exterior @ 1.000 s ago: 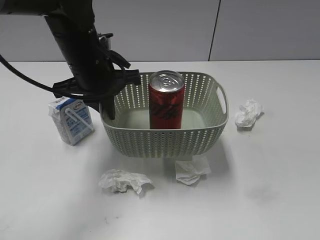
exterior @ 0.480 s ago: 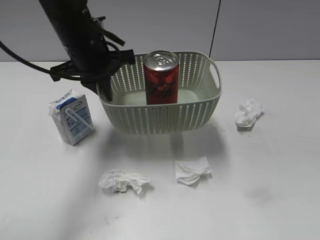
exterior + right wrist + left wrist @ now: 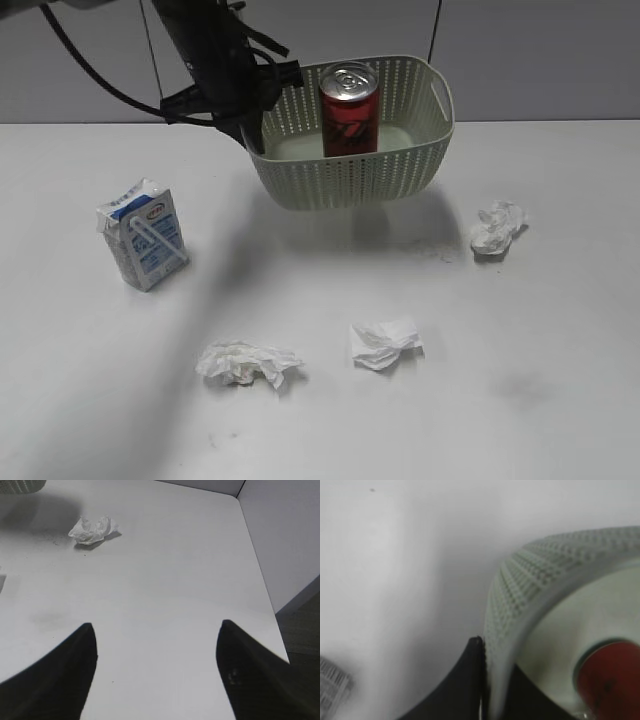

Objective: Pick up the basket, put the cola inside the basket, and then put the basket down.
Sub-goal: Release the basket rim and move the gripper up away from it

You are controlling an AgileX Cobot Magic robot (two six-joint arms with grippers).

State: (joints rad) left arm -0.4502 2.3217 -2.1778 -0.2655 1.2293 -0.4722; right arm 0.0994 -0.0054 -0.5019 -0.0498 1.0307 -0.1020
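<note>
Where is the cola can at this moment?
In the exterior view the cola stands upright inside the basket, which the left gripper holds by its left rim above the table, top centre.

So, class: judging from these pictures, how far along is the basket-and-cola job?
Done: the cola stands upright inside the basket. In hand: the left claw grips the basket's left rim, holding it clear of the table, its shadow beneath. Left: set the basket down and release. The right claw is open, holding nothing.
</note>
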